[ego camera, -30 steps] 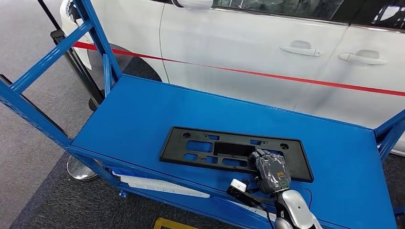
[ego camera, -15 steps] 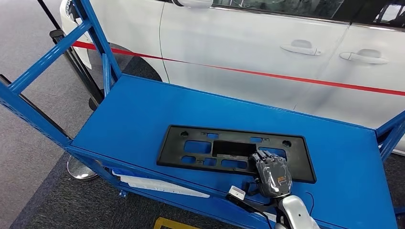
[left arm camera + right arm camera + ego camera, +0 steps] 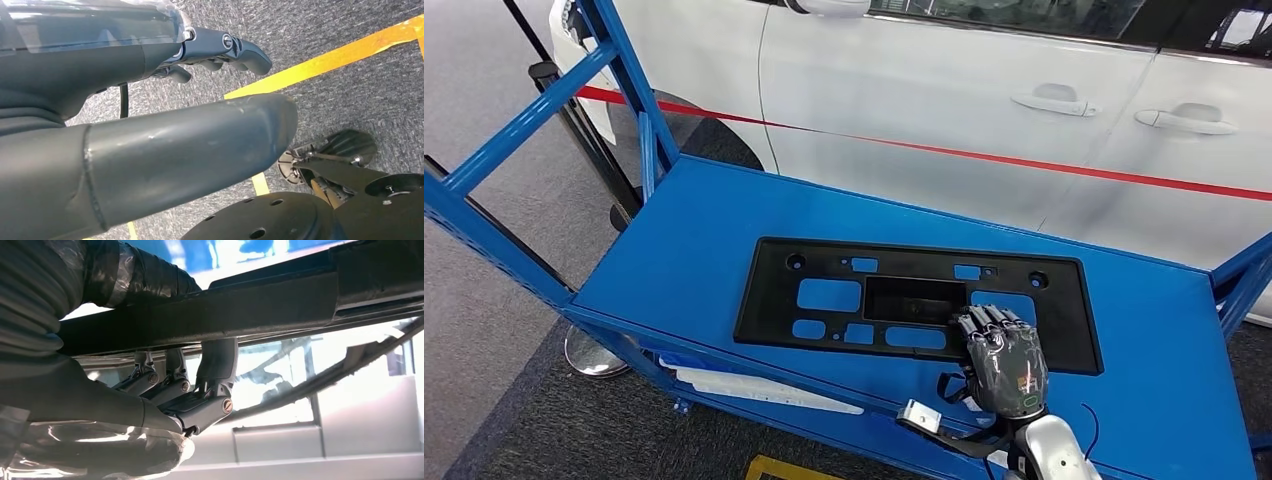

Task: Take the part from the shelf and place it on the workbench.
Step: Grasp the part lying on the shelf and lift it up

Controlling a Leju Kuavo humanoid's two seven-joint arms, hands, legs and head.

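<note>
The flat black plastic plate-holder part (image 3: 914, 305), a long rectangle pierced with rectangular cut-outs and small round holes, now appears larger and its left end sits further left and nearer than a second ago, and its near edge looks raised off the blue metal shelf (image 3: 724, 240); I judge it is being tilted up and lifted, so the pick-up step is under way and the carry to the counter is not yet begun. The part lies over the middle of the shelf, its long side running left to right. The right hand (image 3: 1002, 355), dark-fingered below a silver forearm, grips the near edge towards the right end: the right wrist view shows fingers (image 3: 215, 370) curled up against the part's rim (image 3: 250, 305). The left hand (image 3: 150, 115) hangs over grey carpet (image 3: 350, 90) with yellow floor tape (image 3: 325, 60), fingers loosely apart, holding nothing. Beyond the shelf stands a white car (image 3: 984, 100) behind a red barrier tape.
</note>
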